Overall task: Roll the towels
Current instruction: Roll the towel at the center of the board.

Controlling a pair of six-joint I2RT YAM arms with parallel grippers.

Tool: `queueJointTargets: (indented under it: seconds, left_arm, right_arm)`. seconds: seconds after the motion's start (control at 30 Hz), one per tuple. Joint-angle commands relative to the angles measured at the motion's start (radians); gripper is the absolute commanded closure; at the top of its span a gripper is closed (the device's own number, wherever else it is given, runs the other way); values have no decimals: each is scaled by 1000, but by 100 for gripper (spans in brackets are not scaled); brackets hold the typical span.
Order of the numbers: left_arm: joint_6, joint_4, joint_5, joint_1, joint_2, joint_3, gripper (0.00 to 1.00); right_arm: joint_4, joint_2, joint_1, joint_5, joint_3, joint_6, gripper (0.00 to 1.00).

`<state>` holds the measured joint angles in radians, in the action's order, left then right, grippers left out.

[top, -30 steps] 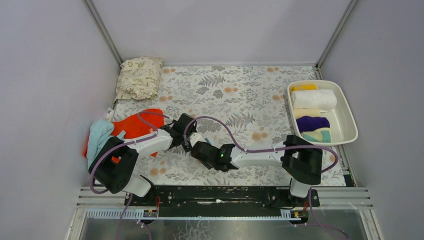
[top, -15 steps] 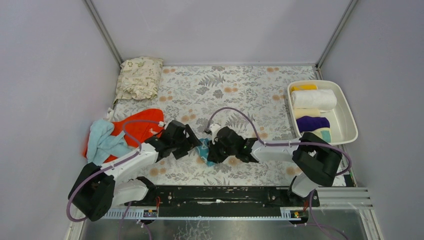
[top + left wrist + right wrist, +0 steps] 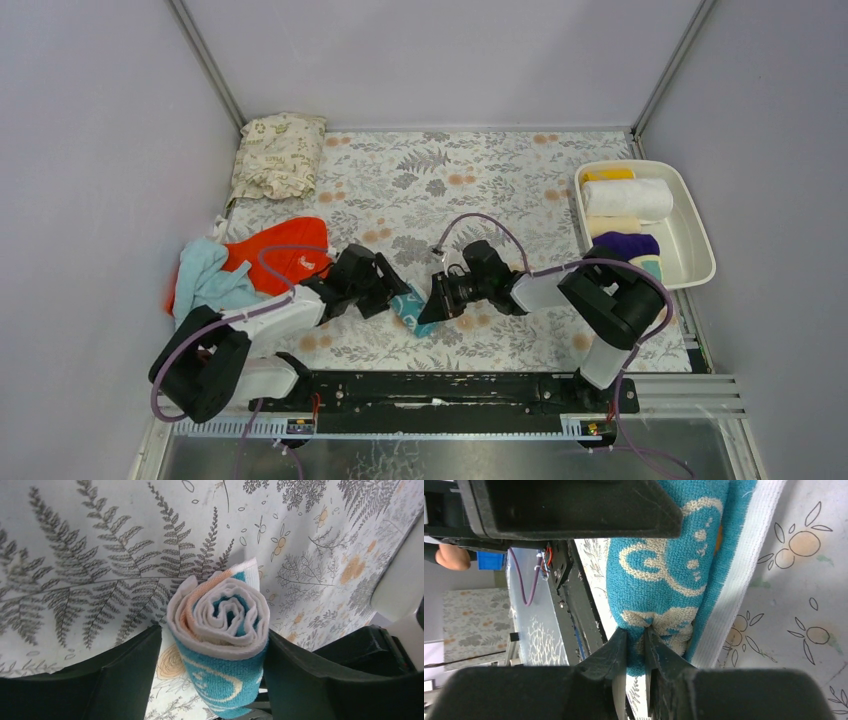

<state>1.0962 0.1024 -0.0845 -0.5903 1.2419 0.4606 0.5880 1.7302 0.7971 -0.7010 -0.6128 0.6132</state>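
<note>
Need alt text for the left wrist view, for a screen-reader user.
A rolled teal terry towel with cream printed pictures is seen end-on, its spiral of white and orange layers facing the camera, between the two black fingers of the left gripper. Beneath it lies the grey-and-orange floral mat; whether the fingers press the roll is unclear.

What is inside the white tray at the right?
Five rolled towels: yellow, white, cream, purple and teal, which the right arm partly covers. The tray floor under them is hidden.

Both arms extend inward and low, claws facing each other. Left claw (image 3: 393,296) jaws stand spread; right claw (image 3: 429,311) jaws pinch the teal towel (image 3: 410,304).
</note>
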Motion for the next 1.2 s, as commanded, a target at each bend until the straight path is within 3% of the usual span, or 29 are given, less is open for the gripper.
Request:
queueJointTargets:
  seconds: [0.0, 0.17, 0.5, 0.67, 0.87, 1.17]
  left_arm:
    - [7, -53, -15, -8, 58, 3, 36]
    - [9, -34, -2, -8, 108, -6, 53]
    - [-61, 103, 32, -11, 258, 131, 52]
    - [-70, 128, 35, -12, 264, 161, 40]
    - [-61, 104, 13, -9, 205, 146, 27]
    - [-72, -6, -80, 12, 173, 105, 25]
  right_arm:
    - [-116, 50, -20, -25, 25, 16, 88]
    - [-197, 45, -22, 14, -15, -5, 86]
    - [-431, 56, -29, 144, -123, -54, 83]
    - [-377, 87, -52, 79, -117, -3, 83]
    - [-187, 131, -87, -35, -38, 79, 84]
    - [-18, 214, -166, -169, 16, 152, 83]
